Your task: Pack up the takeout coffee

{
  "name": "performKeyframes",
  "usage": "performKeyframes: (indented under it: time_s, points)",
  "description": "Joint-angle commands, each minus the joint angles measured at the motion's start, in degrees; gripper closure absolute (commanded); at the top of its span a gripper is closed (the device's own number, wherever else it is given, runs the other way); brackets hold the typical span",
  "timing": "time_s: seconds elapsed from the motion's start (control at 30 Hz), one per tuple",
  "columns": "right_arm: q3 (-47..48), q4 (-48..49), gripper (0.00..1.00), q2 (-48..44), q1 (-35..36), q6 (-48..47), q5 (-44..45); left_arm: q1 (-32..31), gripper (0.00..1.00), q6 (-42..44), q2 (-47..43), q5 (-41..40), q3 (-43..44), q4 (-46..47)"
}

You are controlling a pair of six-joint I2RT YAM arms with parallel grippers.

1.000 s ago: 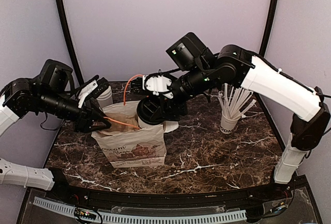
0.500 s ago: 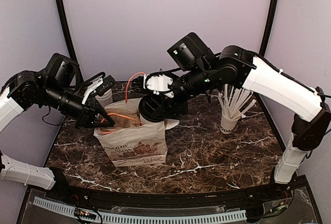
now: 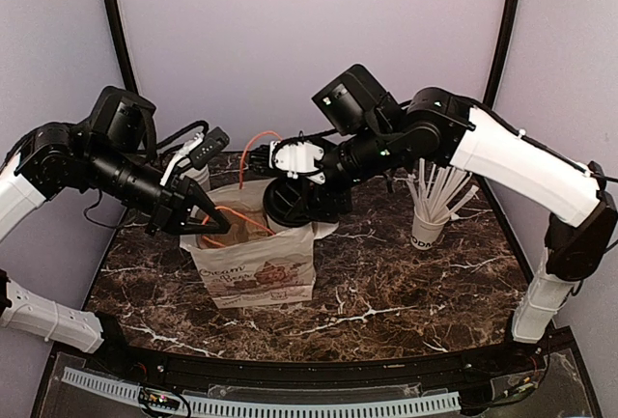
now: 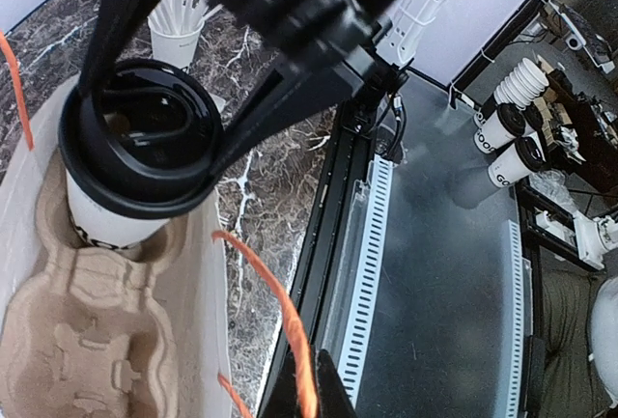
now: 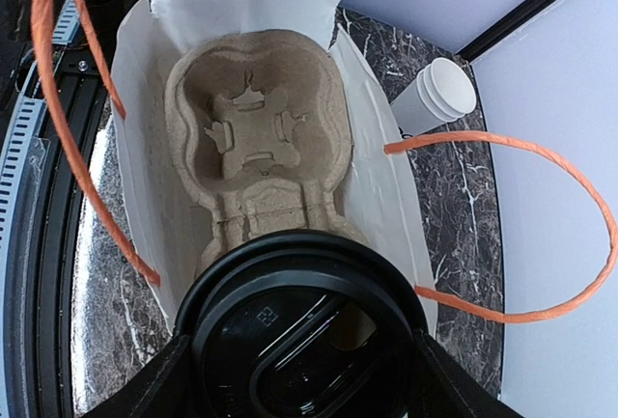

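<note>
The takeout coffee, a white cup with a black lid, is gripped at the lid by my right gripper. It hangs inside the mouth of the white paper bag, its base at one socket of the brown cardboard carrier lying in the bag. In the top view my right gripper hides part of the cup. My left gripper is shut on one orange bag handle and holds it up over the left part of the bag's mouth.
Nested white cups stand just behind the bag. A white cup of straws stands at the right. The bag's other orange handle loops out on the far side. The table's front edge has a black rail.
My left arm has risen and drawn the orange handle up, so the bag stands straighter and has shifted slightly right. My right gripper with the cup has hardly moved.
</note>
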Motion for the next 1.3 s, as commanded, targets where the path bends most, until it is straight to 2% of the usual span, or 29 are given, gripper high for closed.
performKeyframes:
  time_s: [0.0,0.17,0.57,1.07,1.27]
  points:
    - [-2.19,-2.6,0.43,0.7,-0.4,0.09,-2.9,-0.26,0.99,-0.45,-0.98,-0.6,1.64,7.44]
    - [-1.58,-3.29,0.44,2.95,-0.39,-0.44,-3.77,-0.32,0.97,-0.45,-1.15,-0.4,0.45,10.91]
    - [-2.16,0.29,0.44,7.98,-0.52,0.57,-7.75,-0.39,0.94,-0.45,-0.97,0.4,-3.33,12.4]
    - [-4.61,3.2,0.43,13.49,-0.53,1.92,-10.46,-0.38,0.92,0.19,-2.43,-2.26,-7.86,12.36]
    - [-4.95,2.97,0.37,15.14,-0.49,1.93,-9.76,-0.39,0.92,0.05,-3.58,-2.94,-9.31,12.41]
